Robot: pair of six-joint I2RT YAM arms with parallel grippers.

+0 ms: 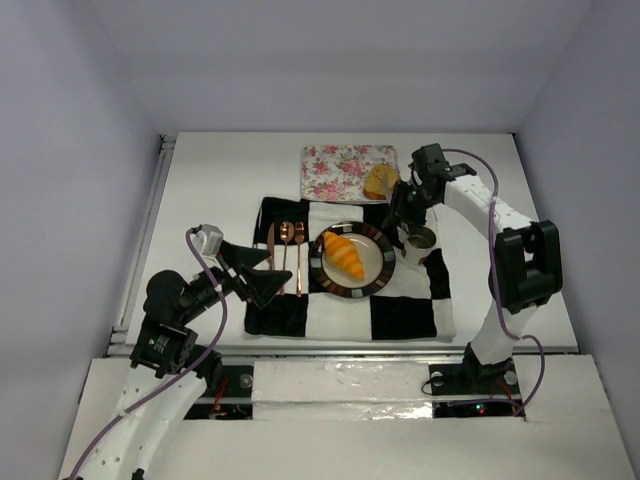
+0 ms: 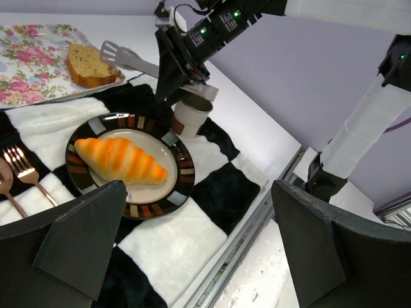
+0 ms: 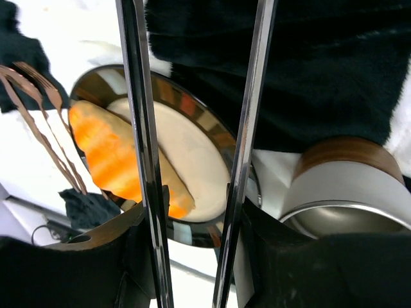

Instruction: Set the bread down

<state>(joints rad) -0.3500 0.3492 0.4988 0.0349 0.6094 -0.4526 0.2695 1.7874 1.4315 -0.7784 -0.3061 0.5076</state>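
The orange-yellow croissant lies on a striped-rim plate; it also shows in the left wrist view and the right wrist view. The golden-brown toasted slice lies on a floral tray, also seen from the left wrist. My right gripper is shut on metal tongs, whose flat tip hovers over the slice's right part, holding nothing. My left gripper is open and empty above the mat's near left part, left of the plate.
A black-and-white checkered mat lies under the plate. Copper cutlery lies left of the plate. A white cup stands right of the plate, under my right arm. A metal rail runs along the table's near edge.
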